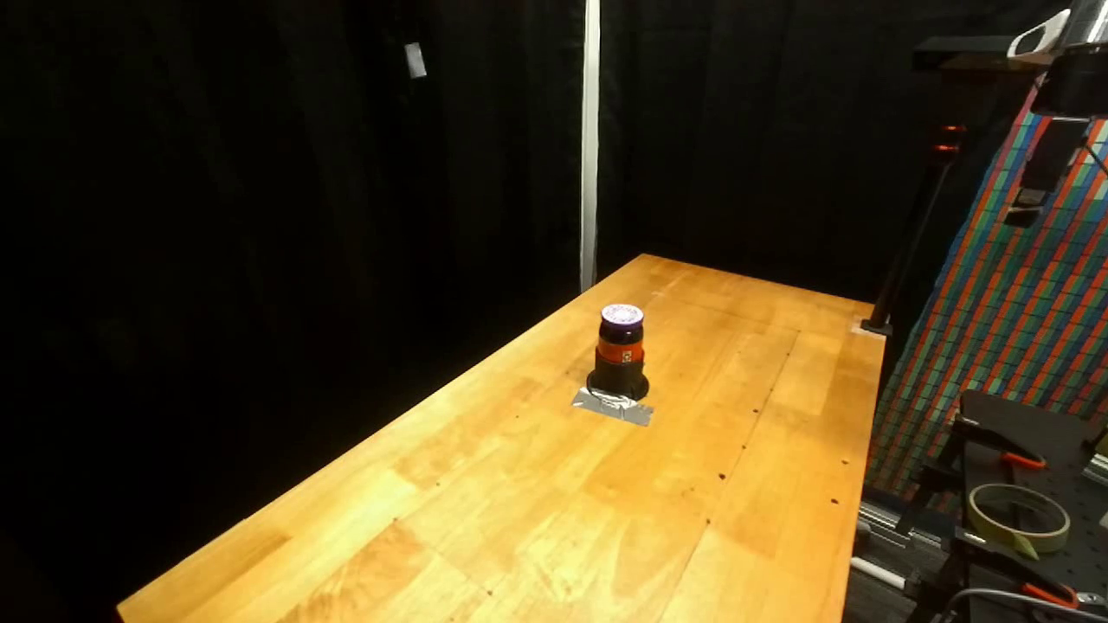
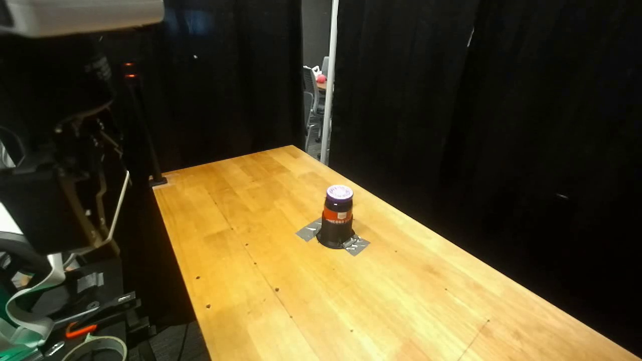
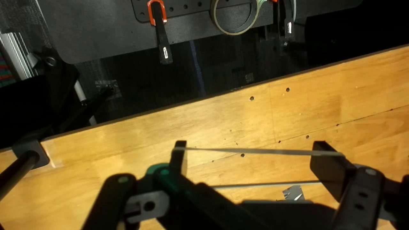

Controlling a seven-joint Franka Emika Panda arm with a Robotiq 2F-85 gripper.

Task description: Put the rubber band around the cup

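Gaping wide, the hand (image 3: 253,159) holds the rubber band (image 3: 255,150) taut.

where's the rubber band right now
In the wrist view, the rubber band is below and mostly right of centre, stretched around the spread fingers of the gripper.

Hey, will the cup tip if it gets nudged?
Probably not easily: the cup has a flared black base that grey tape seems to fix to the table. Pushed high, it might rock, being taller than wide.
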